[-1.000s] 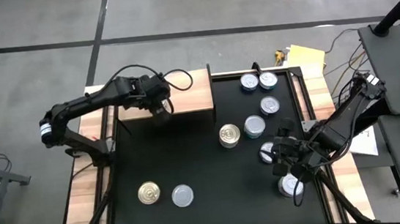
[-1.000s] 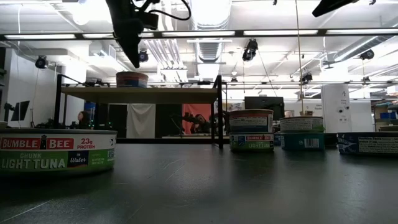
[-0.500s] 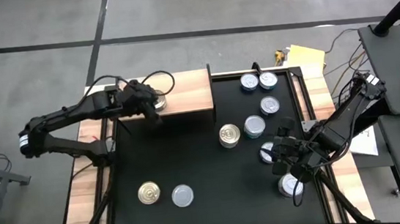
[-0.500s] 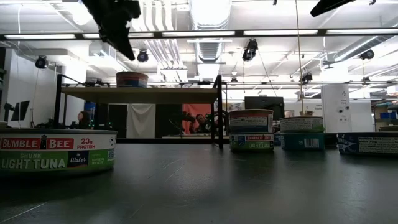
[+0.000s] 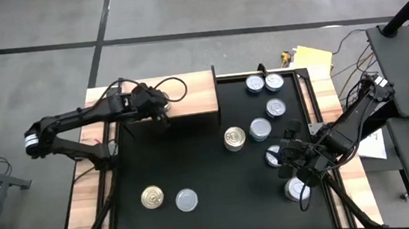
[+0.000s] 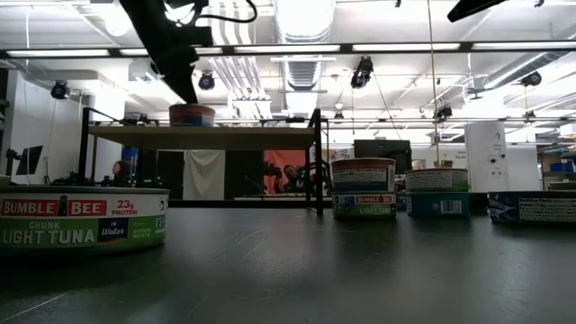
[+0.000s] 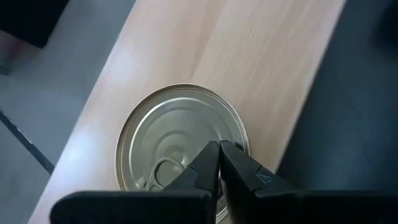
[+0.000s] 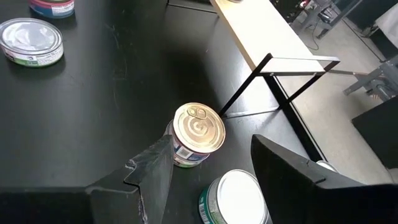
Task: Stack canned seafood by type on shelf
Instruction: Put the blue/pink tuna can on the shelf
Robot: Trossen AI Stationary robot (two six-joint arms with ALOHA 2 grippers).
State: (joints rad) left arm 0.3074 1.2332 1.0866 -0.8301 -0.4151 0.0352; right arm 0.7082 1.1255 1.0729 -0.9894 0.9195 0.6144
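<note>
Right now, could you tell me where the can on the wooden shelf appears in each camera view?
High view: the can peeks out beside the left gripper on the shelf.
Low view: it sits at upper left on the shelf top.
Left wrist view: centre, gold lid.
Right wrist view: a sliver of it shows at the top edge.
Shared landmark: the light wooden shelf.

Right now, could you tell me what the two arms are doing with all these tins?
The left claw, shut and holding nothing, hovers over a gold-topped round metal tin that stands alone on the light-brown wooden shelf. The right claw waits open above the black table, near a gold-topped tin stacked on another tin. The other short tins, including a silver-topped pair, sit unsorted on the table.
</note>
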